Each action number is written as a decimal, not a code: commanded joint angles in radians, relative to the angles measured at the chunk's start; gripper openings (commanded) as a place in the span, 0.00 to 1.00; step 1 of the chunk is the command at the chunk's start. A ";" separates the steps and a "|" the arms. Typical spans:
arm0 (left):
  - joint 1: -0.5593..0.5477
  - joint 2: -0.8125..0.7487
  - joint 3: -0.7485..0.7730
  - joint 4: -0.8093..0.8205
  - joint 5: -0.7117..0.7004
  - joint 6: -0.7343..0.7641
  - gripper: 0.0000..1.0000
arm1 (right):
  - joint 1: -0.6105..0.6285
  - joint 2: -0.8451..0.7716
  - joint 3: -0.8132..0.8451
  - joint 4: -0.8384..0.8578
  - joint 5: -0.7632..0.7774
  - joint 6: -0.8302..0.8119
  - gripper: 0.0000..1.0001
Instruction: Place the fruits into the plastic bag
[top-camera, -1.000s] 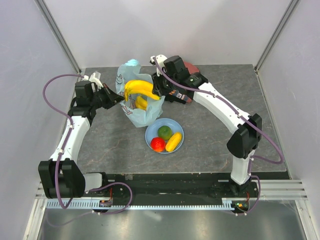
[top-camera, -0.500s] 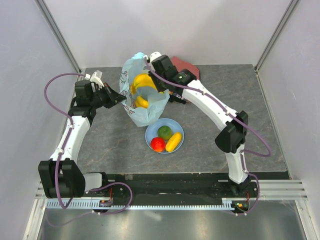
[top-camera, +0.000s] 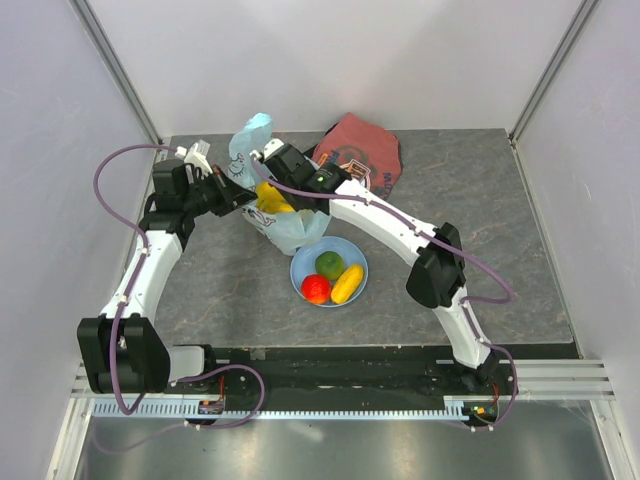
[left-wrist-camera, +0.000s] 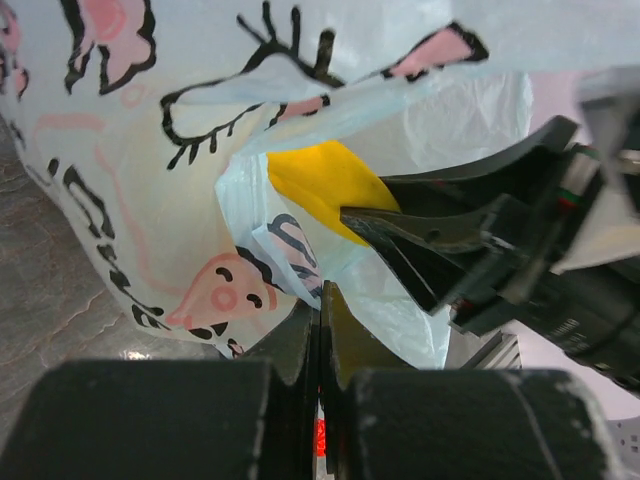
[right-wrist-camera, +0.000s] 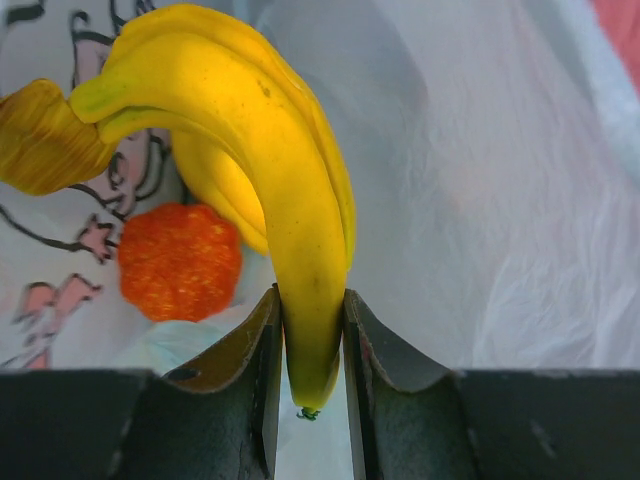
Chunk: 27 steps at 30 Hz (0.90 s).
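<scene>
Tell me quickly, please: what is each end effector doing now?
Left end effector: closed, pinching the plastic bag at its edge.
Right end effector: closed on the bananas, inside the bag.

The plastic bag (right-wrist-camera: 500, 200) is thin, crinkled, semi-sheer film; the bananas (right-wrist-camera: 300, 230) look smooth and waxy, the orange fruit (right-wrist-camera: 180, 262) pebbled, the tabletop (top-camera: 500, 200) matt, stone-patterned.

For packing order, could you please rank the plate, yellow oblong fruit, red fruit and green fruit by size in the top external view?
1. plate
2. yellow oblong fruit
3. red fruit and green fruit: alike, not ranked.
</scene>
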 joint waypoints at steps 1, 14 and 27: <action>-0.003 -0.023 -0.007 0.060 0.026 0.026 0.01 | -0.018 0.005 -0.032 0.052 0.110 -0.023 0.00; -0.001 -0.032 -0.031 0.065 0.027 0.025 0.01 | -0.088 0.103 -0.014 0.067 -0.042 0.022 0.00; -0.001 -0.031 -0.034 0.073 0.024 0.016 0.01 | -0.093 0.068 -0.032 0.067 -0.106 0.023 0.59</action>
